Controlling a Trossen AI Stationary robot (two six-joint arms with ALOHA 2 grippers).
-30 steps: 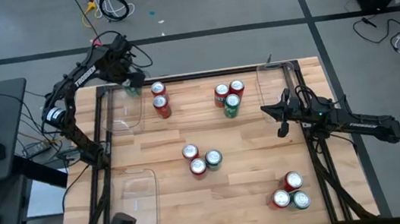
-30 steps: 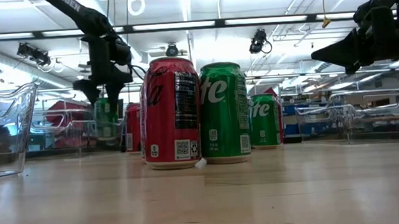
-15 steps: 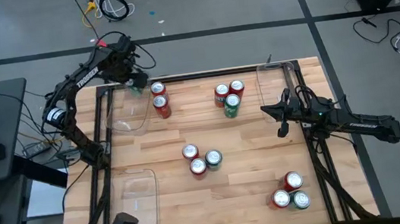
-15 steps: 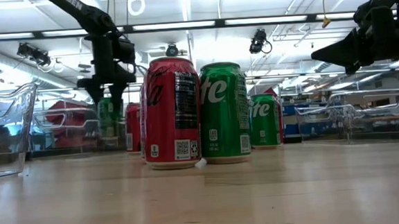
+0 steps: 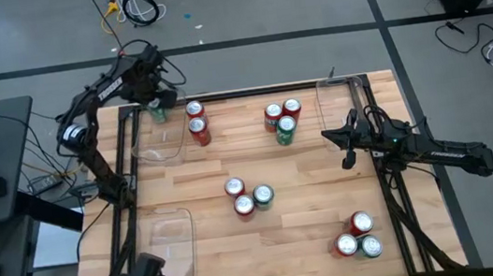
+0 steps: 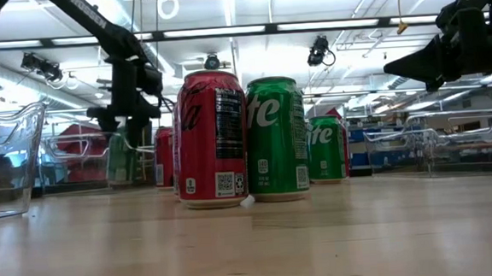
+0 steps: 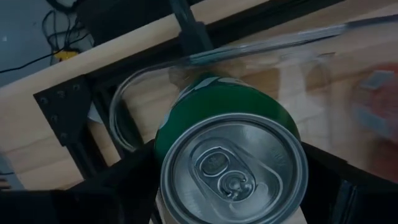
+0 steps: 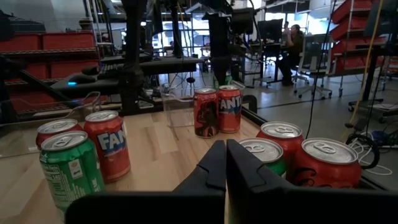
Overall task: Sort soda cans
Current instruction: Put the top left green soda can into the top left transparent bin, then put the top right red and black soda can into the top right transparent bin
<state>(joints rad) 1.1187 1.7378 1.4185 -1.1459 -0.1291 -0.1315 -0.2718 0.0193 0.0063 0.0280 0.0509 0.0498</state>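
We see left pincer clamped on green can, body mostly hidden, upper left over tray; right pincer together.

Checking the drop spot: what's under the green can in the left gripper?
Under the green can held by the left gripper is the far left clear tray, over its corner. The can hides the tray floor directly below, so whether it touches down can't be told.
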